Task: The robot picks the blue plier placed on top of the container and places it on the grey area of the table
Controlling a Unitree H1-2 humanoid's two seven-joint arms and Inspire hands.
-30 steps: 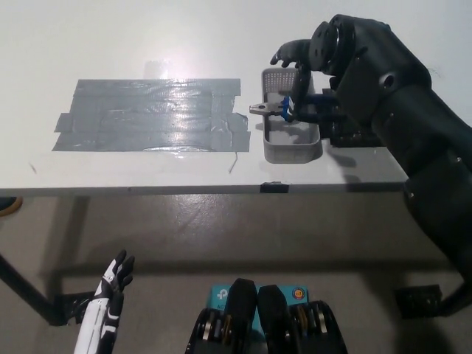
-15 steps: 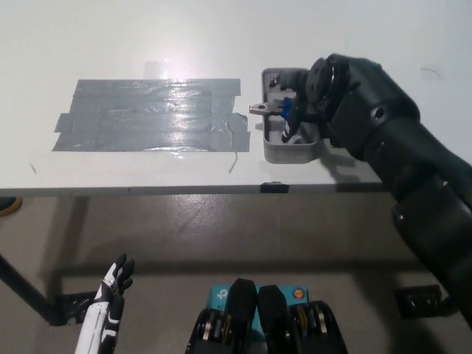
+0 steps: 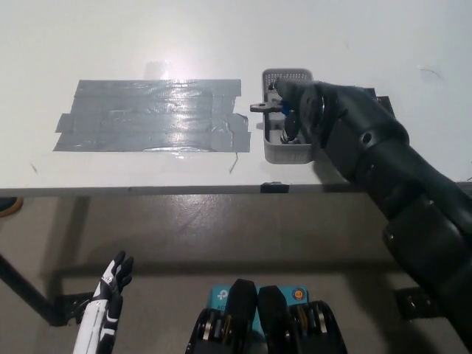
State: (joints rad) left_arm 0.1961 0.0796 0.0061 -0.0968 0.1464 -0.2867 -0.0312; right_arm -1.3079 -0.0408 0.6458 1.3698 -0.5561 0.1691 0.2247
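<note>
The task is at its start: the blue-handled metal plier (image 3: 267, 107) lies across the top of the small grey perforated plastic container (image 3: 287, 152) near the table's front edge, its steel nose jutting over the container's left rim toward the grey taped patch (image 3: 147, 114) on the white table (image 3: 221, 29). Nothing has reached that patch, so lifting, carrying and setting down all remain. The black right hand (image 3: 295, 110) sits over the container on the plier's handles, but whether its fingers have clenched on them cannot be told, since the arm hides them. Compared with a second ago, this arm has swung in from the right and dropped lower, now covering most of the container, while the plier has stayed put. The white left hand (image 3: 110, 291) hangs low at the lower left, fingers loosely spread, grasping nothing.
</note>
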